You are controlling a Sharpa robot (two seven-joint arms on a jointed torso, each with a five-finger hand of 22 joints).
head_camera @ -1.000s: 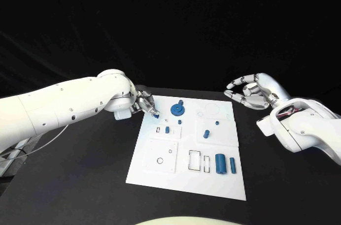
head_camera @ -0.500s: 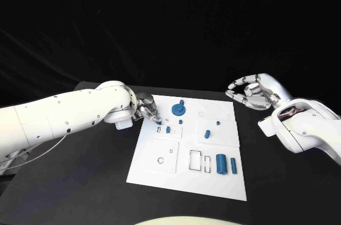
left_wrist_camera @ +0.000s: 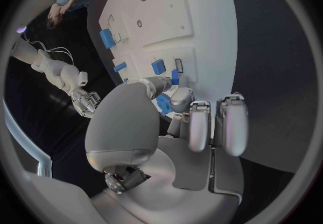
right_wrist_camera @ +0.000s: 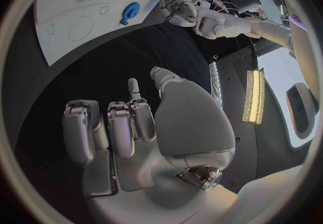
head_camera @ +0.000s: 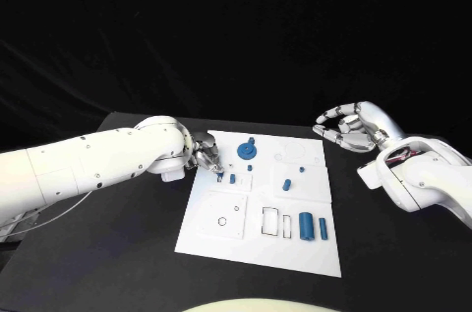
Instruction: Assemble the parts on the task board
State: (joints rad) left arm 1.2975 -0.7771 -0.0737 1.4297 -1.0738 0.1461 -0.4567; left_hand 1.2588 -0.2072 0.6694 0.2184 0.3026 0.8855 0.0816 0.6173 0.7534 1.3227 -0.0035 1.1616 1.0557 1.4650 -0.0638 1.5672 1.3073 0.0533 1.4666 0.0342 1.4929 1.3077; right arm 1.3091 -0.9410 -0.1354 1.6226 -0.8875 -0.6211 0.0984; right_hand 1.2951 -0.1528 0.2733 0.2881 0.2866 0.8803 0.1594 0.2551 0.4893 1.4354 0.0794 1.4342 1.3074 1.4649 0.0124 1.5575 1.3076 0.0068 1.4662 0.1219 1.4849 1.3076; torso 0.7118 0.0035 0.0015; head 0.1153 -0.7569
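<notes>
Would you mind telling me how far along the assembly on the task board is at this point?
Early, by the look of it. A blue gear already stands on the task board, and small blue pegs sit mid-board. In hand: the left hand pinches a small blue part at the board's left edge. Left: two blue cylinders lie loose beside empty slots, and the right hand holds nothing.

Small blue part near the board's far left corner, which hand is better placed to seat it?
Left. The left hand already pinches that small blue part over the task board; the right hand hovers off the board.
</notes>
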